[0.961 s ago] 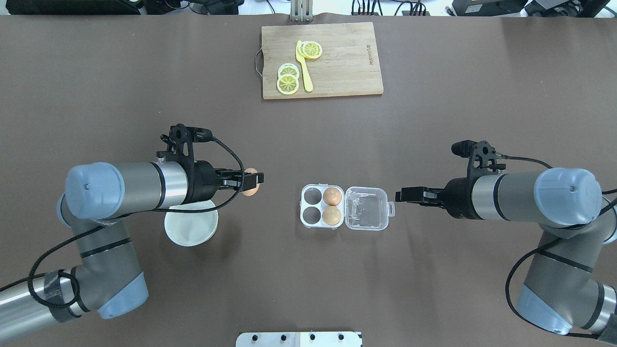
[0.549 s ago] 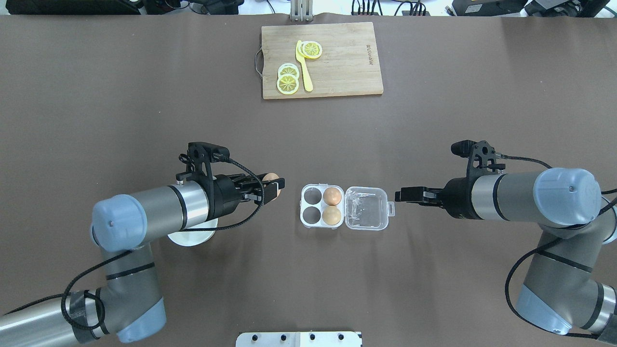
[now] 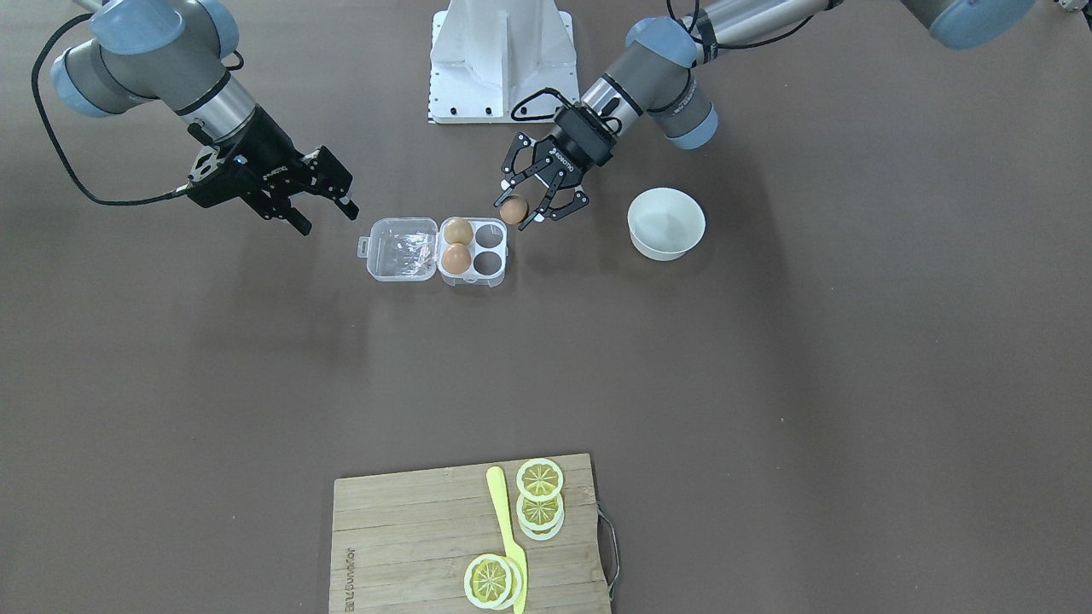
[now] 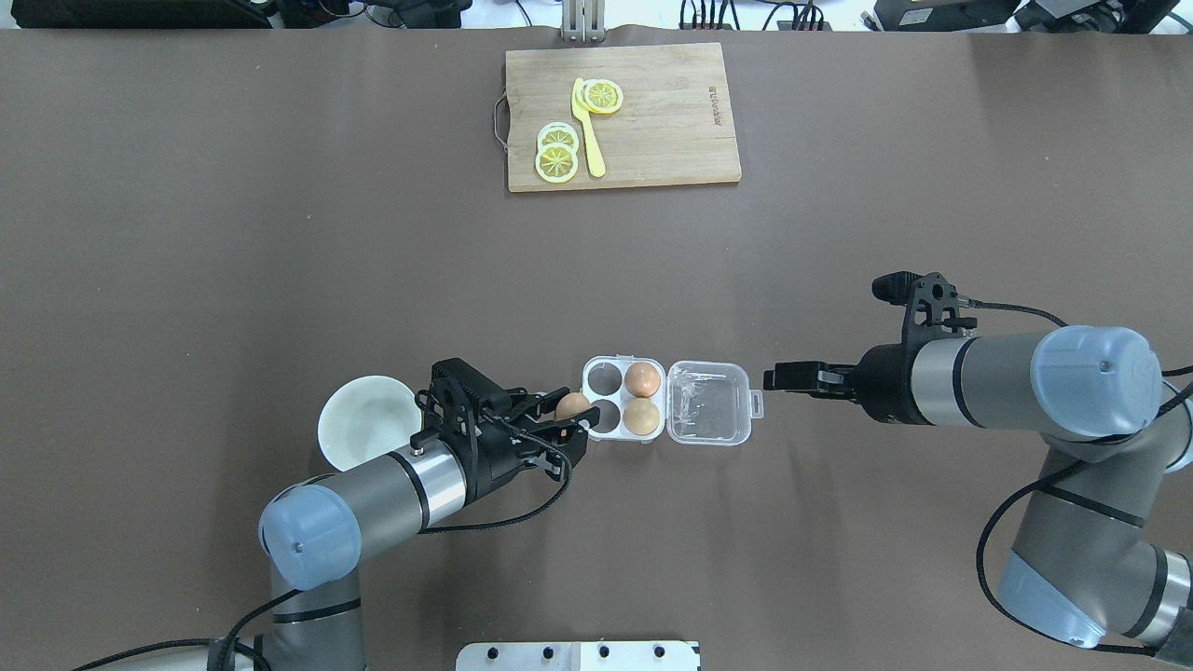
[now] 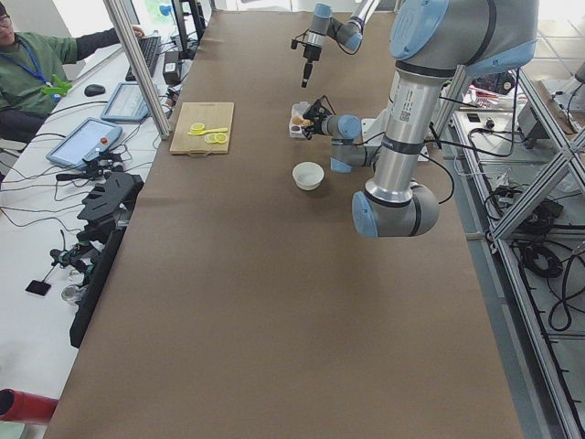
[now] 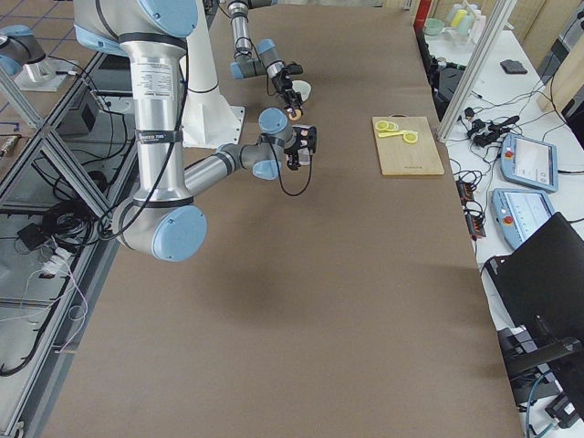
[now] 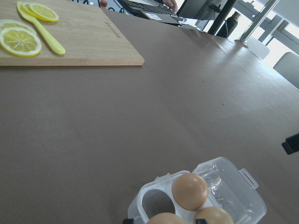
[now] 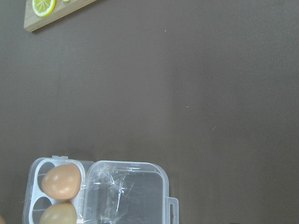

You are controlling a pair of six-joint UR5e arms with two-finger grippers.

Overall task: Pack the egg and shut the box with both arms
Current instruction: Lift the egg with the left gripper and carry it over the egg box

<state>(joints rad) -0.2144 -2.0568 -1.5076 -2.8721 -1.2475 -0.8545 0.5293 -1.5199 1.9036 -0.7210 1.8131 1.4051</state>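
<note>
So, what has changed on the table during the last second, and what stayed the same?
The left gripper, shut on the egg, carried it right and towards the robot, up to the left edge of the box. Its arm no longer covers the white bowl. The right gripper, the open box and its two packed eggs stayed in place.
</note>
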